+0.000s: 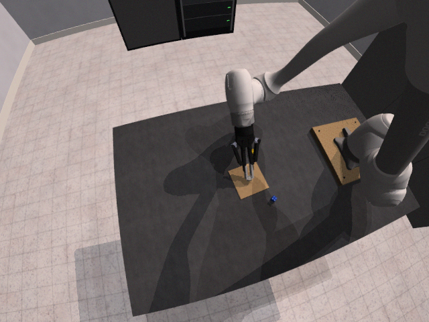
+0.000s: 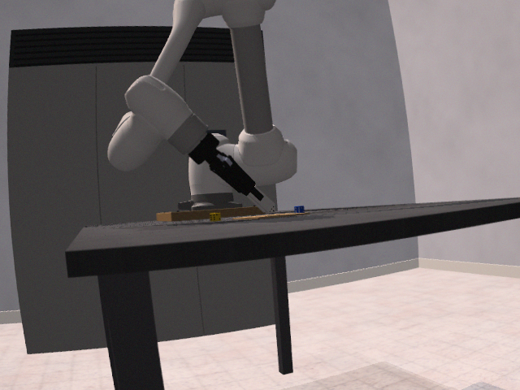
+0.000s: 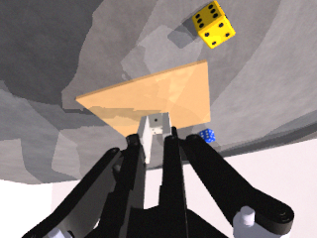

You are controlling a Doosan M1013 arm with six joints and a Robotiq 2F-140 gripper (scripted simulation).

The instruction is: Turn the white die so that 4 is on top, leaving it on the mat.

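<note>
- The pincer (image 3: 157, 138) was seen nearly closed, its fingers clamped on the white die (image 3: 154, 127), which was held between the fingertips.
- The white die (image 1: 249, 176) was held over the tan mat (image 1: 254, 190), at about the mat's middle in the top view; whether it touched the mat could not be told.
- In the exterior view the pincer (image 2: 268, 206) was tilted, slanting down toward the mat (image 2: 260, 216), with the die (image 2: 270, 207) low, just above or at the mat's surface.
- The arm (image 1: 240, 100) was reached out from its wooden base plate (image 1: 320, 133) on the dark desk (image 1: 166, 215), the wrist bent downward over the mat.
- A blue die (image 1: 273, 198) was seen on the desk just beside the mat, apart from it.
- A yellow die (image 3: 213, 24) was seen on the desk beyond the mat's (image 3: 172, 95) far corner in the wrist view, well apart from the pincer.
</note>
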